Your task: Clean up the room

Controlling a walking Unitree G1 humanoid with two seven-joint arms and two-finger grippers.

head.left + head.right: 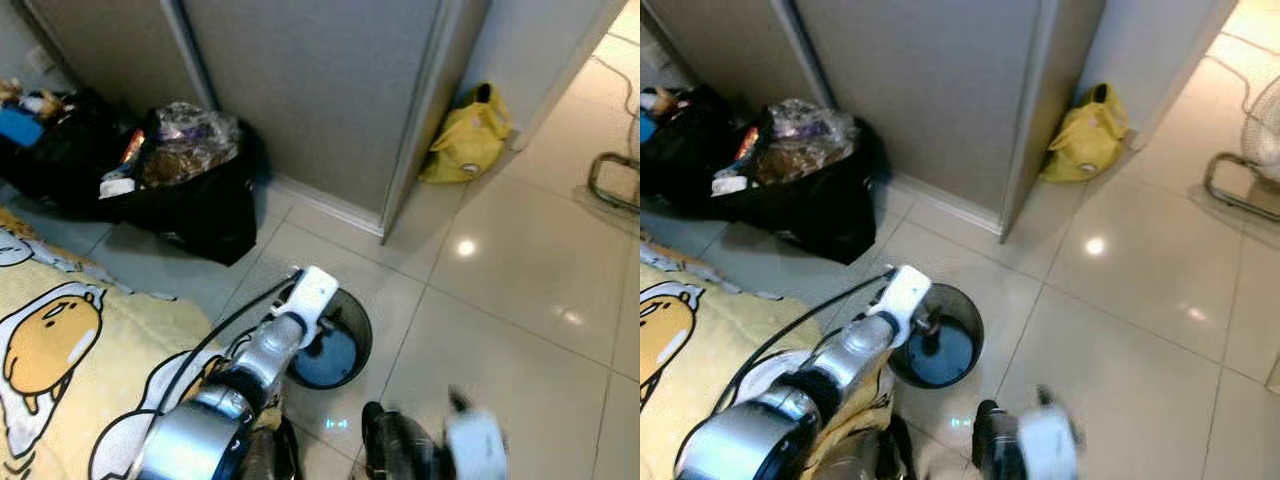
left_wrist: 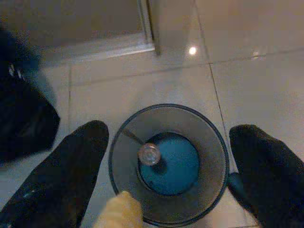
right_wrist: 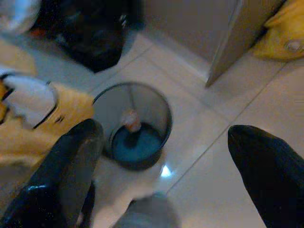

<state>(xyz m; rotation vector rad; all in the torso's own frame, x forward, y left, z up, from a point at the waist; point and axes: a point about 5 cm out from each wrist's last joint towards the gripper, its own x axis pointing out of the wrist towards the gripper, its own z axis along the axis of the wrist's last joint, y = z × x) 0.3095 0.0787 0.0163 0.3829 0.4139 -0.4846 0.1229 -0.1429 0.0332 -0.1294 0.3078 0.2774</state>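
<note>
Left gripper poised over the wastebasket, jaws wide and empty.

The left gripper hangs directly above the round mesh wastebasket on the tiled floor, likely placed for dropping rubbish; a small bottle-like item stands inside on its blue bottom. The right gripper, jaws also wide, is nearby. The yellow cartoon blanket touches the basket; a full black rubbish bag sits beyond.

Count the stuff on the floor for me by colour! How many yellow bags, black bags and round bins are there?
Yellow bag: 1
Black bags: 2, one stuffed full and one beside it at the view's edge
Round mesh bin: 1, with a small round-topped thing inside
Total: 4
</note>
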